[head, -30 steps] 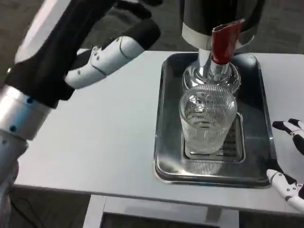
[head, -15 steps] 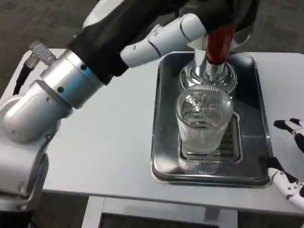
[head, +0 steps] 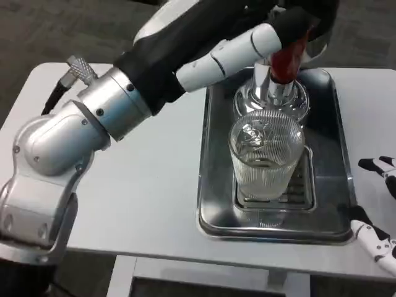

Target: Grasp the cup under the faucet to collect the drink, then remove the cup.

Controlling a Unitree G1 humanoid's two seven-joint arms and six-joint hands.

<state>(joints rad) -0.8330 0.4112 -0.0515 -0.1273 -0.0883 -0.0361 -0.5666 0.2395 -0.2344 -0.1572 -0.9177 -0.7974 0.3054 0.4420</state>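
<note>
Cup (head: 266,154) upright at 6 o'clock under faucet (head: 286,59); left hand (head: 257,43) at lever, grip unclear; right hand (head: 378,232), spread, nearer at 4 o'clock.

This looks like a lab or test room set up as a drinks station. A plain white table (head: 142,204) stands on grey carpet-like floor (head: 37,31), with a steel drip tray (head: 213,185) beneath a chrome dispenser tap with a red handle (head: 275,74) at upper right

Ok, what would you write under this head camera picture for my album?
Left robot hand reaches the red tap handle above a ribbed glass cup on a metal tray.
</note>
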